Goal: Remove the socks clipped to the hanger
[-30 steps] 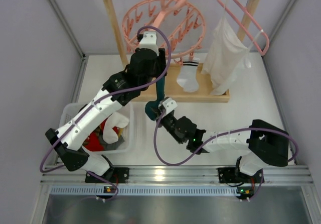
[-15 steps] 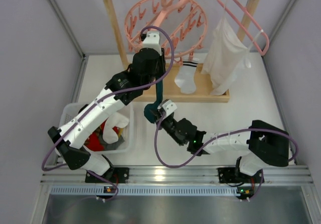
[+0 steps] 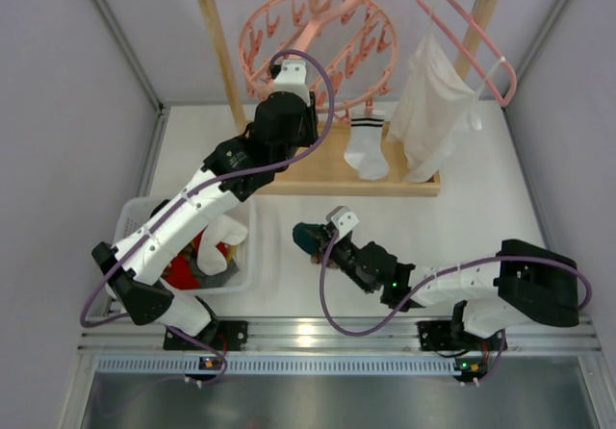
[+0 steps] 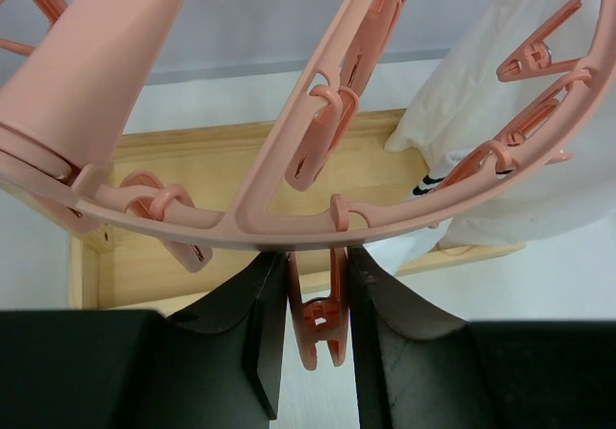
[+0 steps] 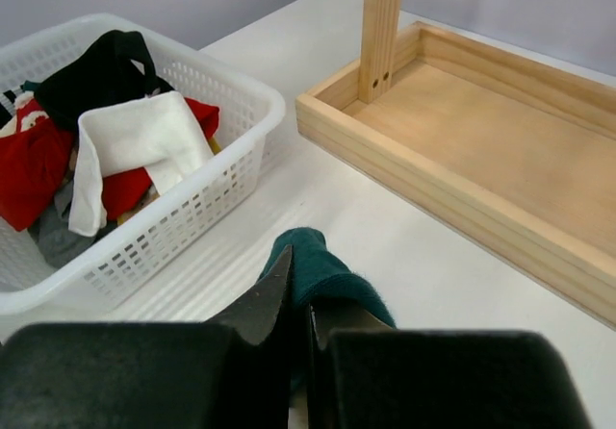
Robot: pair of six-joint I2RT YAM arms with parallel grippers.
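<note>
Between your right gripper's (image 5: 294, 304) jaws sits the teal sock (image 5: 322, 273). It is pinched tight, and a bunched lump pokes out ahead of the fingertips. It is off the hanger (image 3: 387, 56) and low over the table (image 5: 385, 227); whether it touches the surface is hard to say from the wrist view.

What matters for the drop is the basket (image 5: 183, 222). It lies ahead and to the left of those jaws, near but not under them, with the sock pointing roughly toward its near corner. To my eye you need to lift and swing left before you let go, or the sock lands on the table beside the basket wall. The right arm is stretched low and nearly flat across the front of the table, wrist level.

One striped sock (image 3: 367, 152) hangs from the ring's front right side. Its long axis is upright, cuff at the clips and toe down over the wooden tray (image 5: 481, 150).

Your left gripper (image 4: 318, 338) is the nearer one to it. That arm reaches up and forward, fingers pointing forward and nearly level under the ring. Its jaws are closed against both sides of a bare clip (image 4: 310, 314) that holds no sock. The striped sock lies to the right of that clip along the ring, but I judge a move back and left, away from the ring, comes next for that arm.
</note>
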